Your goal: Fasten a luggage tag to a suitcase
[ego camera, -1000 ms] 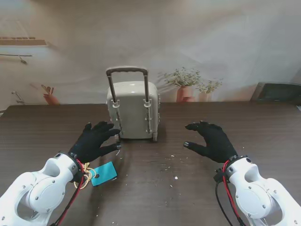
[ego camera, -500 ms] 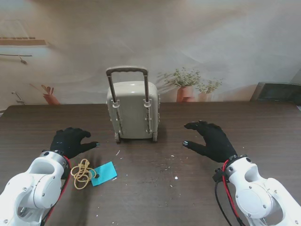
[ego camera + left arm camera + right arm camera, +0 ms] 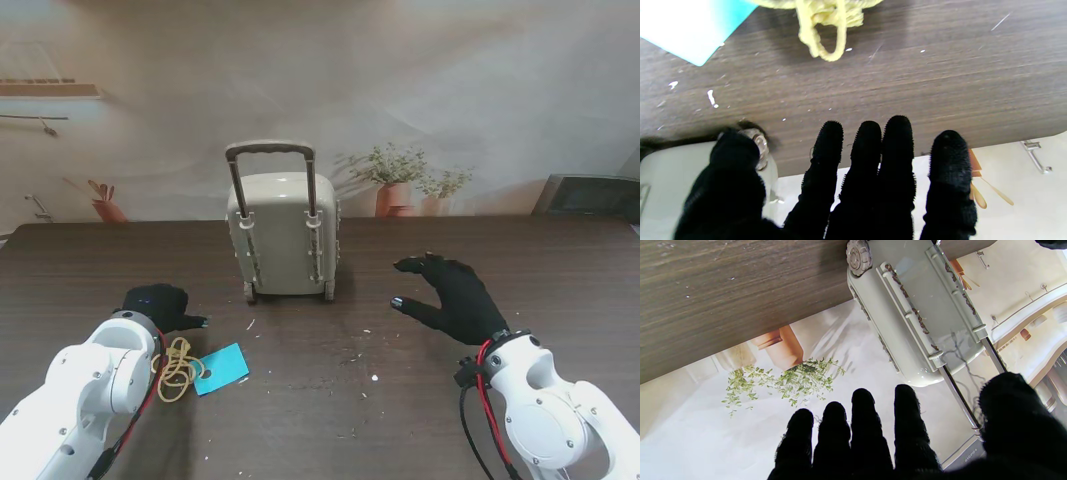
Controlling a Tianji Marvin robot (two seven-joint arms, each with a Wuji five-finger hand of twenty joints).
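A small beige suitcase (image 3: 285, 235) stands upright at the table's middle, its dark pull handle (image 3: 269, 150) raised. The turquoise luggage tag (image 3: 221, 368) lies flat on the table, its yellow cord (image 3: 176, 365) coiled beside it. My left hand (image 3: 158, 305) in a black glove hovers just beyond the cord, fingers straight and apart, holding nothing; the left wrist view shows the cord (image 3: 821, 20) and tag (image 3: 690, 26) close by. My right hand (image 3: 452, 296) hangs open to the right of the suitcase (image 3: 917, 316), empty.
White crumbs (image 3: 372, 377) are scattered over the dark wooden table (image 3: 330, 420). A printed backdrop with potted plants (image 3: 395, 180) rises behind the table's far edge. A dark object (image 3: 590, 195) sits at the far right.
My left hand has pulled back from beside the suitcase toward me and leftward, uncovering the cord and tag. My right hand has barely moved.
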